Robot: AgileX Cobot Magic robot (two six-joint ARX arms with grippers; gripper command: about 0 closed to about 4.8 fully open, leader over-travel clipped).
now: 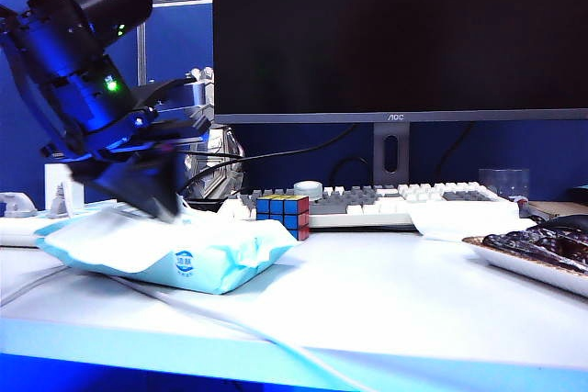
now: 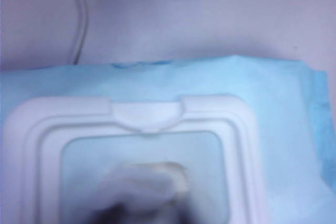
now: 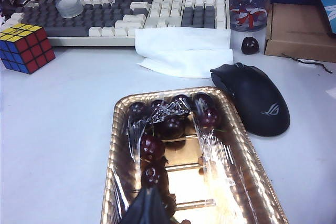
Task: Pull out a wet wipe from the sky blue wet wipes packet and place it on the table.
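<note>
Left side of the worktop (image 1: 386,291): the sky blue wet wipes packet (image 1: 175,254) lies flat, long axis running left-right across the exterior view, lid open.

Left gripper (image 1: 161,201) sits directly on top of the packet, pointing down into the opening. The left wrist view shows the white lid frame (image 2: 131,114) with the wet wipe (image 2: 144,184) bunched up through the opening, just at the dark fingertips at the frame's edge. The wipe lies right under this gripper; judged: pull direction is straight up, away from the packet. Jaw state cannot be read, since the fingertips are blurred and mostly out of frame; whether the wipe is pinched cannot be told.

Centre: colour cube (image 1: 283,214) just beside the packet, keyboard (image 1: 367,204) behind.

Right: foil tray (image 3: 173,156) of dark fruit, mouse (image 3: 254,98), paper sheet (image 3: 184,51). Right gripper (image 3: 148,208) hangs over the tray, well apart from the packet; its fingertips appear pressed together, empty. Left arm is clearly nearer.
</note>
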